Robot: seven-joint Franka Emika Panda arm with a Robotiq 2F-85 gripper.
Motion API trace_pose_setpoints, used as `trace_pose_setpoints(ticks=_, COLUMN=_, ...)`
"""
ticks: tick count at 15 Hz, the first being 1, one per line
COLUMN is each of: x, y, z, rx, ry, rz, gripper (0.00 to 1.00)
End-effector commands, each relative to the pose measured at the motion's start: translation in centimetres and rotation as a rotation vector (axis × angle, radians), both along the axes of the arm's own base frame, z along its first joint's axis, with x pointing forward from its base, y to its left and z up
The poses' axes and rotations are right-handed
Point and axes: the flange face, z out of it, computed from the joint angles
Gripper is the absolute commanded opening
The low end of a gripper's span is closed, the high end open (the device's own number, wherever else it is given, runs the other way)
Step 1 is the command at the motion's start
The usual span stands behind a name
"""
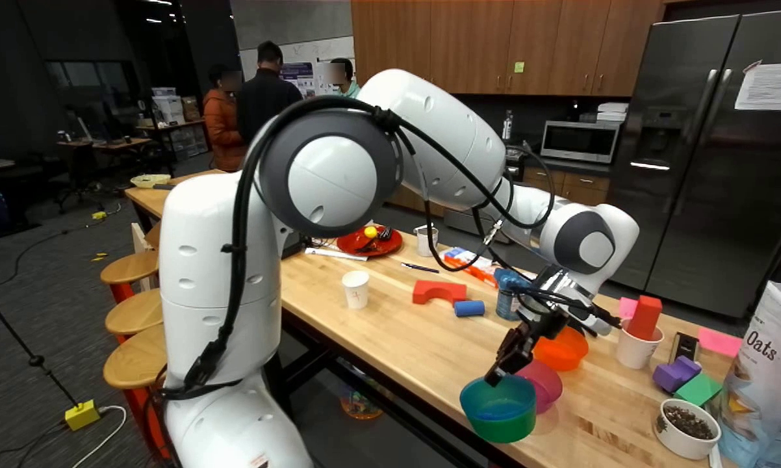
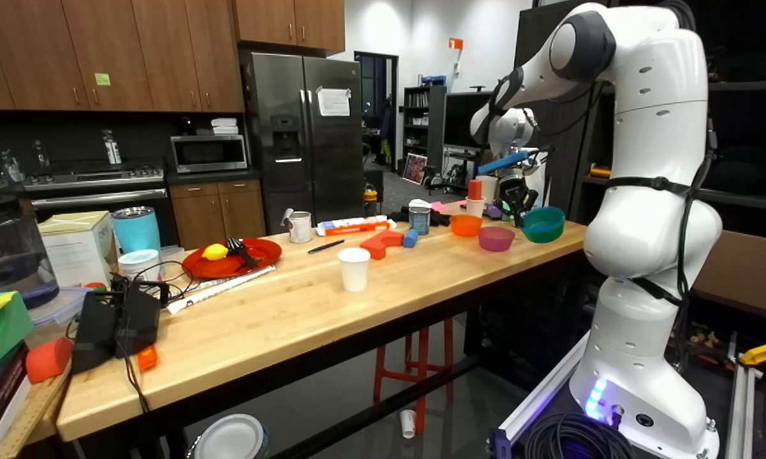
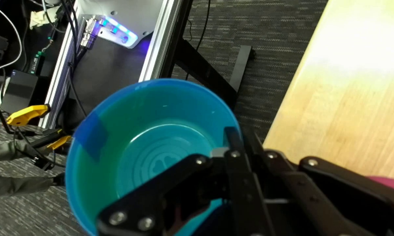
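My gripper (image 3: 241, 137) is shut on the rim of a translucent blue-green bowl (image 3: 170, 131), one finger inside the wall and one outside. In the wrist view the bowl hangs over the floor beside the table's edge. Its lower part looks greener in both exterior views (image 1: 499, 416) (image 2: 543, 224); I cannot tell if two bowls are nested. The gripper also shows in both exterior views (image 1: 494, 376) (image 2: 518, 218). A pink bowl (image 1: 546, 389) stands on the table close by, with an orange bowl (image 1: 563, 349) beyond it.
A paper cup (image 1: 637, 351) holds a red block. An oats bag (image 1: 764, 370) and a white bowl of dark bits (image 1: 686, 422) stand at the table's end. A red arch (image 1: 439, 291), blue cylinder (image 1: 470, 308), white cup (image 1: 356, 289) and red plate (image 2: 265, 250) lie along the table.
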Motion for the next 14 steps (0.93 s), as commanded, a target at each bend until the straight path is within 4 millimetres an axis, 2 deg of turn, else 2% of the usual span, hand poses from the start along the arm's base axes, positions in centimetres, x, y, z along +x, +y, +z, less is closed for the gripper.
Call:
trace_pose_setpoints(ticks=1, x=-0.9, y=-3.4, z=4.3, rx=-0.097, ry=-0.041, rz=-0.046, gripper=0.02)
trace_pose_setpoints(ticks=4, x=0.3, y=-6.5, z=6.9, rx=-0.108, ry=-0.113, rz=0.012, gripper=0.02)
trace_pose_setpoints(ticks=6, x=2.4, y=-7.4, z=7.7, rx=-0.067, ry=-0.183, rz=0.110, gripper=0.02)
trace_pose_setpoints(ticks=8, x=4.5, y=-7.6, z=7.6, rx=-0.014, ry=-0.230, rz=0.193, gripper=0.02)
trace_pose_setpoints(ticks=11, x=7.9, y=-6.9, z=5.5, rx=0.088, ry=-0.286, rz=0.310, gripper=0.02)
trace_pose_setpoints(ticks=14, x=10.0, y=-6.0, z=2.4, rx=0.181, ry=-0.296, rz=0.388, gripper=0.02)
